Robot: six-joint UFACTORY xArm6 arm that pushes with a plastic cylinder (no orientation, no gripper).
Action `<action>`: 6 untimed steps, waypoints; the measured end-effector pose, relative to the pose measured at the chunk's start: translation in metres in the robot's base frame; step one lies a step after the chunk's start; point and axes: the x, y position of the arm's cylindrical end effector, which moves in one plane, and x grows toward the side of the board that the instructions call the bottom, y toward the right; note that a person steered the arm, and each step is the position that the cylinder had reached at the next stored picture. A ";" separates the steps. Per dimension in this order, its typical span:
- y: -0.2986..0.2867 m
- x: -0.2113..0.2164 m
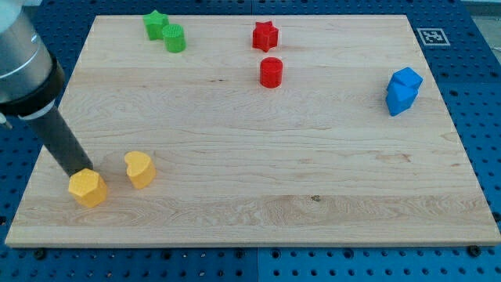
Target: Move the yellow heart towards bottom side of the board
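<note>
My tip [84, 169] is down at the view's lower left, right at the upper edge of a yellow hexagon [87, 188], touching it or as good as. There are no fingers on this arm, so nothing opens, closes or grips; it is just a dark rod [63, 141] leaning up toward the view's top left into a grey arm body [23, 63].

Just to the view's right of the tip sits the yellow heart [139, 169], apart from the tip and a small gap away from the hexagon. It lies flat, near the left end of the board [258, 157] and in its lower third, though not at the bottom edge. Its notch and lobes seem to face the view's top, with the narrower end to the bottom right, so its long axis runs roughly top to bottom; at this size I can't be firmer than that. It is a plain, solid yellow piece, brighter on top and a shade more orange down its side walls.

Further out, along the top: a green star [156, 23] with a green cylinder [174, 38] touching it at lower right. Near top centre, a red star [265, 35] and a red cylinder [271, 72] below it, apart. Far right, two blue blocks [403, 91] pressed together, shapes unclear. The board is pale wood on a blue pegboard worktop [477, 94], with a marker tag [431, 36] at its top right corner.
</note>
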 end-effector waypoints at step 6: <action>0.065 -0.027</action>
